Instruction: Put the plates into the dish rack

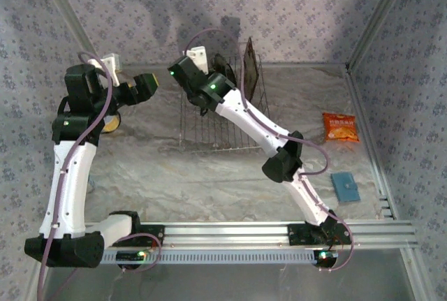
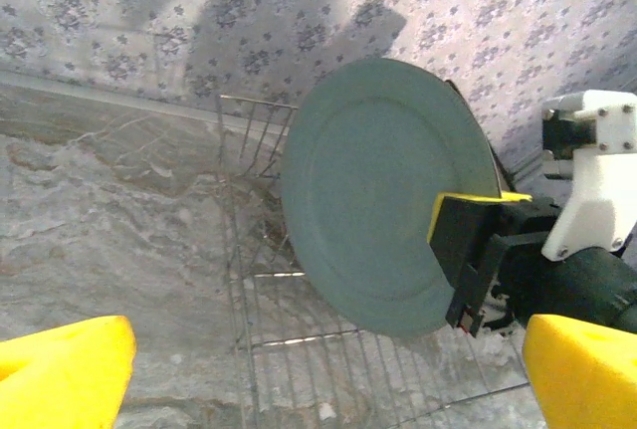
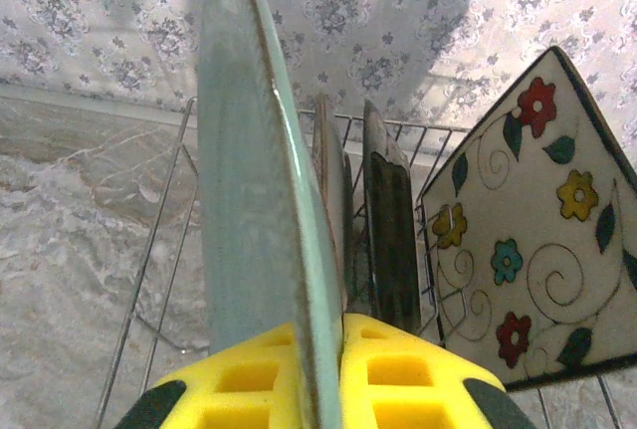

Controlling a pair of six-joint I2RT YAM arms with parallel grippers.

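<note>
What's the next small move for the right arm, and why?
Probably lower the right gripper straight down to seat the pale grey-blue plate between the dish rack tines. It is clamped on edge beside two standing plates and the square floral plate; its lower rim seems not yet seated.

The round plate [image 3: 249,180] in my right pads [image 3: 398,374] is a plain pale grey-blue with a thin brownish line at its rim. The pads are bright yellow, black at the corners, and my left pads [image 2: 60,374] are the same yellow. The square plate [image 3: 537,250] is cream with a dark edge — red, yellow and teal flowers, dark green leaves, fine grey curls. Two more plates [image 3: 390,240] look dark brown edge-on, though I can't be sure. The dish rack [image 2: 299,349] is silver wire. The table [image 2: 100,210] is grey marbled, the walls [image 2: 119,11] lilac with a darker floral print — the snack packet [image 1: 340,127] orange.
</note>
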